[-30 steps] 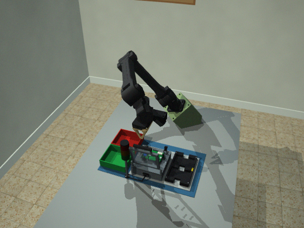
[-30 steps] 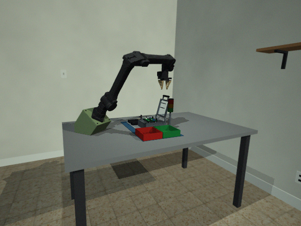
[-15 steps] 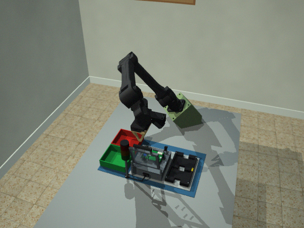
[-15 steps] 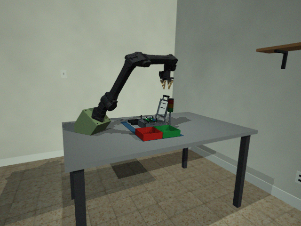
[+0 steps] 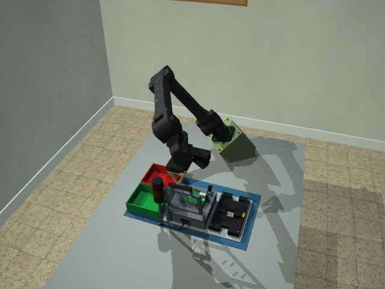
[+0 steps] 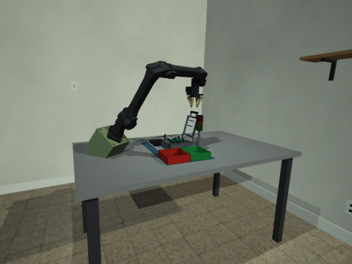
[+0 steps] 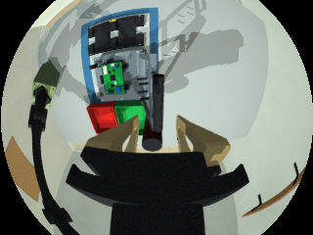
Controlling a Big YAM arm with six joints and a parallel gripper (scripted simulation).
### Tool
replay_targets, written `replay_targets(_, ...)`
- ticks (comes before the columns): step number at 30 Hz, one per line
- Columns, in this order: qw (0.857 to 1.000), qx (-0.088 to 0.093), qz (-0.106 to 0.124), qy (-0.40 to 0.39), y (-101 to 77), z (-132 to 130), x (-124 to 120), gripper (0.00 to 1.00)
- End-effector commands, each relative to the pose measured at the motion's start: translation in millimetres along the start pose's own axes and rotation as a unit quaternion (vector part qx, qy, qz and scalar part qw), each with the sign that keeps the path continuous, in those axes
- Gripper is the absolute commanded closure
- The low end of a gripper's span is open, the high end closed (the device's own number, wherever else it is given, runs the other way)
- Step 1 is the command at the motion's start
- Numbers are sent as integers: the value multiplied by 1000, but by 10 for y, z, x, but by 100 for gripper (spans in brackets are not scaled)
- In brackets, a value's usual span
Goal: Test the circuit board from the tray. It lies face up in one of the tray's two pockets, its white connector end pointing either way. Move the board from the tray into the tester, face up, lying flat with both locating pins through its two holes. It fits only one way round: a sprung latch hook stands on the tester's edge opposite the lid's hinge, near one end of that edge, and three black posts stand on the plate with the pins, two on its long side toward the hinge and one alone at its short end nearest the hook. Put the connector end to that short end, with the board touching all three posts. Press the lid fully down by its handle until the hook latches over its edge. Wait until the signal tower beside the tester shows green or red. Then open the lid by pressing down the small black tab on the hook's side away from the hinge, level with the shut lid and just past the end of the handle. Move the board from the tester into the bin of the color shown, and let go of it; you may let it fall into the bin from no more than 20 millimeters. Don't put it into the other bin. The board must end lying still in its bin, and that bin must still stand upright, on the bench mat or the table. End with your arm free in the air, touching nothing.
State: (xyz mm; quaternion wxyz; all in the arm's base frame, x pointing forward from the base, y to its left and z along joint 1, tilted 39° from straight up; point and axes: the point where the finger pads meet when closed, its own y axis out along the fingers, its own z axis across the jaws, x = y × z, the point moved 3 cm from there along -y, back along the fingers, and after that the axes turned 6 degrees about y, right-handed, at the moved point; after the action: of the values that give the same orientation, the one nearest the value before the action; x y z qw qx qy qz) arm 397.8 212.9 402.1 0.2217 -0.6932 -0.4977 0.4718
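Note:
The green circuit board [image 5: 195, 198] [image 6: 174, 139] [image 7: 113, 80] lies face up in the grey tester [image 5: 186, 219] [image 6: 170, 143]. The tester's clear lid [image 5: 170, 198] [image 6: 190, 126] stands open, nearly upright, with its black handle [image 5: 180, 187] [image 6: 193, 113] on top. My gripper [image 5: 179, 182] [image 6: 194, 106] [image 7: 157, 119] hangs a little above the handle, about half open, with nothing between the fingers. The black tray [image 5: 231, 214] [image 6: 154, 141] [image 7: 117, 31] beside the tester has both pockets empty. The signal tower [image 5: 157, 189] [image 6: 199, 122] stands by the tester; I cannot tell any lit color.
The red bin [image 5: 155, 172] [image 6: 173, 156] [image 7: 101, 117] and the green bin [image 5: 139, 201] [image 6: 197, 153] [image 7: 131, 114] stand side by side on the blue mat [image 5: 248, 236], both empty. The latch hook [image 5: 210, 188] stands on the tester's far edge. The arm's green base [image 5: 236, 146] [image 6: 102, 142] is behind.

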Motion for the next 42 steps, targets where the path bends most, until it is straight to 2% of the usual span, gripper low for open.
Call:
replay_targets(1,1000,-3,-3,2,37,-48,-33,52)
replay_targets(26,1000,-6,-5,6,18,-67,-59,52)
replay_targets(37,1000,-10,-7,9,91,-45,-107,52)
replay_targets(42,1000,-12,-8,10,216,-47,-123,52)
